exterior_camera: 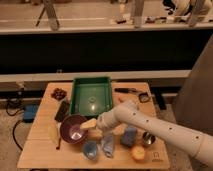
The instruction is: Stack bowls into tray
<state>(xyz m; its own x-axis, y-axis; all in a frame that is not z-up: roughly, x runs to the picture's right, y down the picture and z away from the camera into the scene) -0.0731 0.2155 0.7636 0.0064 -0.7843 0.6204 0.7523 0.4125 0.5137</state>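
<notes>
The green tray (91,79) stands at the back middle of the wooden table. The wide dark purple bowl (71,132) sits in front of the tray's left corner. The small light blue bowl (90,149) sits just right of it near the front edge. No wide orange-red bowl shows. My gripper (89,124) is at the purple bowl's right rim, low over it, and the white arm (150,127) reaches in from the right.
A flat black bar (62,110) lies left of the tray and a dark red cluster (59,93) behind it. A yellow object (54,134), a pale blue object (107,144), a blue object (129,136), a metal cup (148,138) and a small orange ball (138,153) crowd the front.
</notes>
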